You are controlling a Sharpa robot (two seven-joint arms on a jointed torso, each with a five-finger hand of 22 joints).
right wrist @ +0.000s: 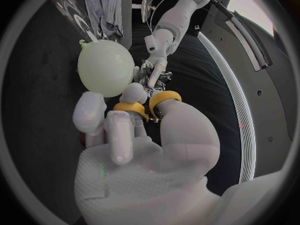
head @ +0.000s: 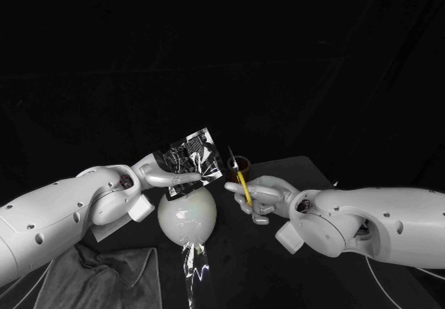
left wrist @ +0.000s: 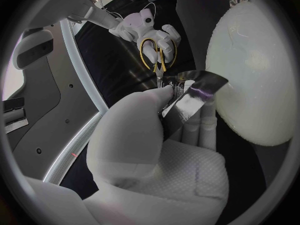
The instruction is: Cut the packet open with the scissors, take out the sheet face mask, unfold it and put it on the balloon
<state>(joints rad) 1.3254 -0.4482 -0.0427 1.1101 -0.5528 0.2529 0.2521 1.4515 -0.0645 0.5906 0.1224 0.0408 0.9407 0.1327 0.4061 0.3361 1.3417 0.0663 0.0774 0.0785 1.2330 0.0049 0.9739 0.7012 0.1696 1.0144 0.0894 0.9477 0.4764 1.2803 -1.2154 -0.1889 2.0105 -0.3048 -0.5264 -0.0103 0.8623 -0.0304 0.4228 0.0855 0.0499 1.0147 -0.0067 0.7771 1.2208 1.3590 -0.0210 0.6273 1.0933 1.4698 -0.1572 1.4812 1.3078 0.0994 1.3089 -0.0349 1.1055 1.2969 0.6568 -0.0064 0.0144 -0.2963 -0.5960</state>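
Note:
My left hand (head: pixel 170 176) pinches a shiny dark packet (head: pixel 191 153) and holds it up just above the white balloon (head: pixel 188 215). My right hand (head: pixel 257 197) grips the yellow-handled scissors (head: pixel 242 183), blades pointing up at the packet's right edge. In the left wrist view the left hand (left wrist: pixel 142 135) holds the packet (left wrist: pixel 192 94) beside the balloon (left wrist: pixel 256 70), and the scissors (left wrist: pixel 157 57) in the right hand (left wrist: pixel 145 29) reach the packet's edge. In the right wrist view, the right hand (right wrist: pixel 147 147) has its fingers through the scissors' handles (right wrist: pixel 145 105); beyond are the packet (right wrist: pixel 156 78), left hand (right wrist: pixel 160 42) and balloon (right wrist: pixel 106 67).
The balloon sits near the table's front, with a clear shiny strip at its knot. A grey cloth (head: pixel 102 269) lies at the front left, under my left arm. A dark mat (head: pixel 297 168) lies behind my right hand.

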